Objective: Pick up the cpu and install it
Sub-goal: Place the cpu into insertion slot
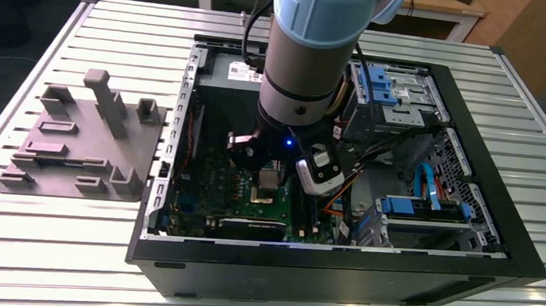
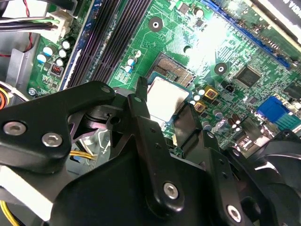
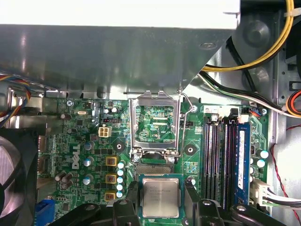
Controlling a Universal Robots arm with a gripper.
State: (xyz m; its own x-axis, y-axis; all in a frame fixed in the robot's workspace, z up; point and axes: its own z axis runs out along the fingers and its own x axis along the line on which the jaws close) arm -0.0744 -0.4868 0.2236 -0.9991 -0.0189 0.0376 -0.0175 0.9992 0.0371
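Observation:
The cpu (image 3: 160, 201), a small silvery square chip with a pale rim, sits between my gripper's (image 3: 161, 188) two black fingers (image 3: 133, 194), which are shut on its opposite edges. It hangs low beside the open socket bed (image 3: 154, 167) on the green motherboard (image 3: 89, 141), leaving most of it exposed. The socket's shiny metal frame (image 3: 132, 123) stands flipped up beside the bed. The second wrist view shows the cpu (image 2: 167, 96) in the gripper (image 2: 162, 110) next to the exposed socket bed (image 2: 175, 70). In the exterior view the gripper (image 1: 269, 180) reaches down inside the black computer case (image 1: 499, 174).
A grey metal box (image 3: 117, 52) overhangs the board close to the flipped-up frame. Memory slots (image 3: 225, 155) run along one side of the socket, a fan (image 3: 14, 174) lies on the other. Loose cables (image 3: 263, 52) hang nearby. A grey moulded tray (image 1: 79, 145) sits outside the case.

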